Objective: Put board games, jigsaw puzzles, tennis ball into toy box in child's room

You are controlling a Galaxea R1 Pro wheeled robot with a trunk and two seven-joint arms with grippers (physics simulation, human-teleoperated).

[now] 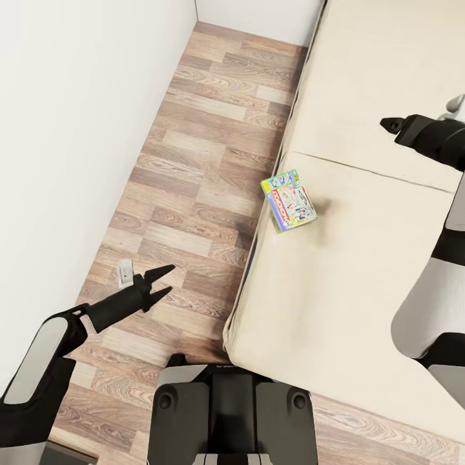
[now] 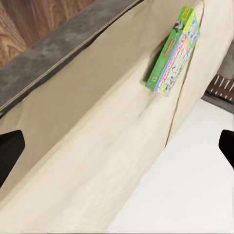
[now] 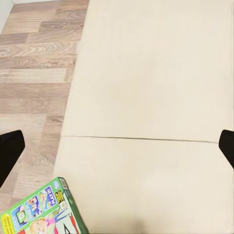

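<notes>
the left tool (image 1: pixel 163 283) is hanging over the wood-plank floor (image 1: pixel 194 161) beside the bed (image 1: pixel 361 258), its two dark fingers spreading apart and holding nothing. a small white camera mount is fixed to that tool, on the side away from the bed. farther on, a board game (image 1: pixel 289 200) with a green edge and bright printed cover is lying flat on the bed's beige mattress, right at the edge nearest the floor, close to the seam crossing the mattress. beyond it, the right tool (image 1: pixel 390 124) is hovering above the bed past that seam; its fingertips are sitting wide apart in the right wrist view, gripping nothing.
</notes>
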